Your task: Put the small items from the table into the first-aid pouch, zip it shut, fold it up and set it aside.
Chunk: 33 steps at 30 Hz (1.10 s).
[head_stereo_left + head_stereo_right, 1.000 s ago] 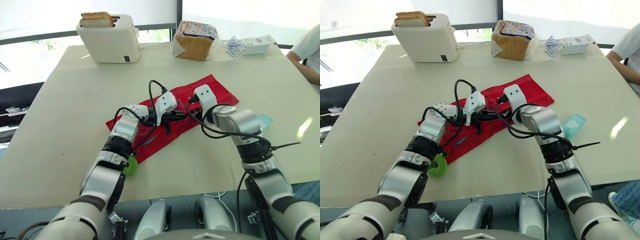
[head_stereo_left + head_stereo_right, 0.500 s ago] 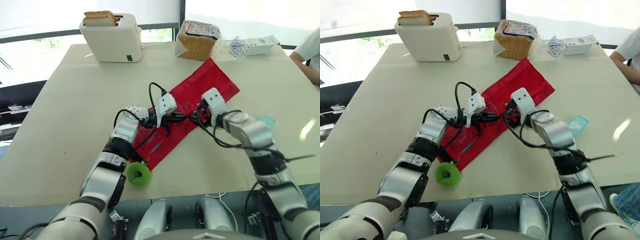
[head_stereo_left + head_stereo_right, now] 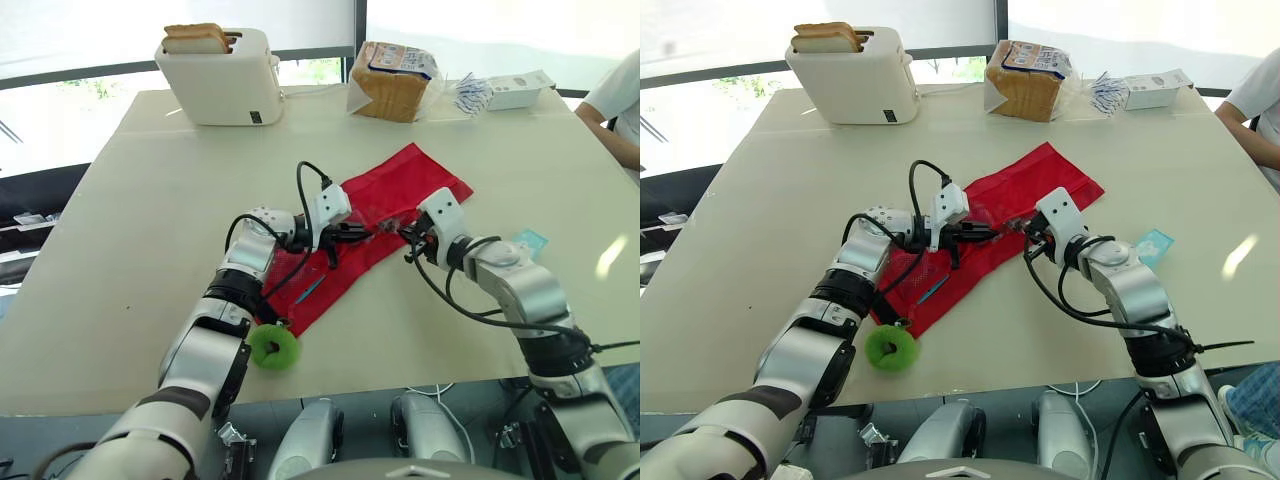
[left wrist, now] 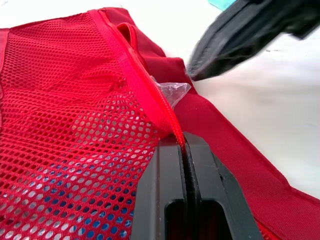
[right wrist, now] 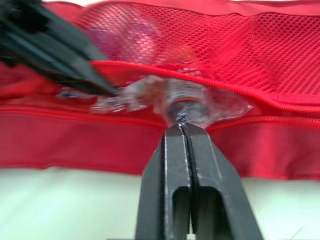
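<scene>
Pouch (image 3: 385,195): unzipped, flat on the tabletop (image 3: 150,200), beneath both pincers.
Your left pincer (image 4: 184,139): clamped on its zipper edge.
Your right pincer (image 5: 181,127): pinching a clear-wrapped item (image 5: 160,95) at the opening.
Teal packet (image 3: 530,240): near your right pincer, not yet packed.
Zipping, folding: pending.

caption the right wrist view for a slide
Right end effector pinching a clear plastic-wrapped packet at the red mesh pouch opening
</scene>
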Motion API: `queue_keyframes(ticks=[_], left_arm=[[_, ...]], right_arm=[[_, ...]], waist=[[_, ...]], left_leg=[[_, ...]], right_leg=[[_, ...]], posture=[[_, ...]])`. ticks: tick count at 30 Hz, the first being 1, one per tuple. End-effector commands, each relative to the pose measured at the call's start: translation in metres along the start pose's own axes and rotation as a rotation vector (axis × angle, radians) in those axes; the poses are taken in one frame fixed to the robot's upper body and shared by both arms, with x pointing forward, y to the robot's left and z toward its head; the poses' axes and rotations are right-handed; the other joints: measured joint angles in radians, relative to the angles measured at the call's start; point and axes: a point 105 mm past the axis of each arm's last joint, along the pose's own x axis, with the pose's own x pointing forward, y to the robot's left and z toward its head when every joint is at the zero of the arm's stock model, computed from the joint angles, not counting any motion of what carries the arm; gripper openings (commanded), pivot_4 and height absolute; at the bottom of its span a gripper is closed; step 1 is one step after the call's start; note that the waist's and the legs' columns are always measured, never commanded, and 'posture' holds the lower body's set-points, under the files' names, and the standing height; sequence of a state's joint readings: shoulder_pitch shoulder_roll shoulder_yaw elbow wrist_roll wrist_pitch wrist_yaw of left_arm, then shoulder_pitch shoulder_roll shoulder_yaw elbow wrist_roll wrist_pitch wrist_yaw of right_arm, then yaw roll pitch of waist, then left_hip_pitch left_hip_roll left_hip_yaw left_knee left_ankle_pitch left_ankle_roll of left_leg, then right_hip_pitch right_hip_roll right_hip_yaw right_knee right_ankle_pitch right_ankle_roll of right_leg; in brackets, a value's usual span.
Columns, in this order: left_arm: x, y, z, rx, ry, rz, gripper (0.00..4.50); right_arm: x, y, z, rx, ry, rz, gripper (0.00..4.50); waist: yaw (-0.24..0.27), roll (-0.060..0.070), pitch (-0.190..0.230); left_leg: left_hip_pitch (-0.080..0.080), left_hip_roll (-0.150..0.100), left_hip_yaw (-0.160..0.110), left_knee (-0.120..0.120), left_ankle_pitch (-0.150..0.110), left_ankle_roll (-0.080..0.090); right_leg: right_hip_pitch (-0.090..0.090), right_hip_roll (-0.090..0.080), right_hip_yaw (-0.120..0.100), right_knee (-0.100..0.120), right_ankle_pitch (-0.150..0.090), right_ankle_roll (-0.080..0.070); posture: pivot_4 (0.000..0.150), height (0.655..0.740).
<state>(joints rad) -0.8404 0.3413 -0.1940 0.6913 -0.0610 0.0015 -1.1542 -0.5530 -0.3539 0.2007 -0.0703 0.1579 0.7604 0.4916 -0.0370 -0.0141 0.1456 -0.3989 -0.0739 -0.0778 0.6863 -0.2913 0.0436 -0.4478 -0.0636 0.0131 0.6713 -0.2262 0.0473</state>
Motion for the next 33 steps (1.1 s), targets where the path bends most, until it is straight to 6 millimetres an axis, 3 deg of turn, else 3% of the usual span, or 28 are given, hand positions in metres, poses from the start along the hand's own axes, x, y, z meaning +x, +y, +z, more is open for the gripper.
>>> queue_keyframes(ticks=[1, 10, 17, 21, 24, 27, 28, 31, 33], left_arm=[[0.0, 0.002, 0.014, 0.053, -0.026, -0.011, 0.0], [0.004, -0.001, 0.013, 0.064, -0.024, -0.02, 0.0], [0.001, 0.001, 0.012, 0.059, -0.023, 0.002, 0.0], [0.001, 0.0, 0.012, 0.058, -0.025, 0.001, 0.0], [0.002, -0.002, 0.013, 0.068, -0.023, -0.011, 0.0], [-0.002, -0.009, 0.009, 0.104, 0.001, -0.067, 0.0], [-0.007, -0.011, 0.005, 0.125, 0.022, -0.095, 0.0], [-0.03, -0.01, -0.009, 0.22, 0.116, -0.16, 0.0], [-0.047, 0.003, -0.017, 0.294, 0.195, -0.143, 0.0]], right_arm=[[0.012, -0.007, 0.014, -0.078, -0.038, -0.016, 0.12], [0.047, -0.004, 0.031, -0.091, -0.063, 0.031, 0.12], [0.013, -0.015, 0.025, -0.057, -0.085, -0.005, 0.12], [-0.008, -0.008, 0.019, -0.048, -0.097, 0.003, 0.12], [-0.038, 0.005, 0.027, -0.077, -0.19, 0.056, 0.12], [-0.08, 0.018, 0.031, -0.068, -0.257, 0.135, 0.48], [-0.094, 0.021, 0.032, -0.083, -0.264, 0.147, 1.11], [-0.124, 0.024, 0.028, -0.114, -0.246, 0.155, 2.19], [-0.142, 0.025, 0.026, -0.13, -0.23, 0.158, 3.09]], waist=[[0.0, 0.0, 0.0], [-0.004, 0.0, 0.0], [-0.002, 0.0, 0.0], [-0.004, 0.0, 0.0], [0.001, 0.0, 0.0], [0.004, 0.001, 0.0], [0.012, 0.001, 0.0], [0.011, 0.001, 0.0], [0.012, 0.0, 0.0]], left_leg=[[0.0, 0.0, 0.0, 0.0, 0.0, 0.0], [0.0, 0.0, -0.001, 0.0, 0.0, 0.0], [-0.001, 0.0, -0.002, 0.0, 0.0, 0.0], [-0.001, 0.0, -0.002, 0.0, 0.0, 0.0], [-0.001, 0.0, -0.003, 0.0, 0.0, 0.0], [-0.001, -0.001, -0.002, 0.001, 0.0, 0.0], [-0.001, -0.001, -0.001, 0.001, 0.0, 0.0], [-0.001, 0.0, -0.002, -0.001, 0.0, 0.0], [0.001, 0.0, -0.002, -0.001, 0.0, 0.0]], right_leg=[[0.0, 0.0, 0.0, 0.0, 0.0, 0.0], [0.0, 0.0, 0.0, 0.0, 0.0, 0.0], [0.0, -0.001, 0.0, 0.0, 0.0, 0.0], [0.0, -0.001, 0.0, 0.0, 0.0, 0.0], [0.0, -0.001, -0.001, 0.0, 0.0, 0.0], [0.0, -0.001, 0.0, -0.001, 0.0, 0.0], [0.0, -0.001, 0.0, 0.0, 0.0, 0.0], [0.0, 0.0, 0.0, -0.002, 0.0, 0.0], [0.001, 0.001, 0.0, -0.002, 0.0, 0.0]], posture=[[0.15, 0.74], [0.15, 0.74], [0.15, 0.74], [0.15, 0.74], [0.15, 0.74], [0.15, 0.74], [0.15, 0.74], [0.15, 0.74], [0.15, 0.74]])
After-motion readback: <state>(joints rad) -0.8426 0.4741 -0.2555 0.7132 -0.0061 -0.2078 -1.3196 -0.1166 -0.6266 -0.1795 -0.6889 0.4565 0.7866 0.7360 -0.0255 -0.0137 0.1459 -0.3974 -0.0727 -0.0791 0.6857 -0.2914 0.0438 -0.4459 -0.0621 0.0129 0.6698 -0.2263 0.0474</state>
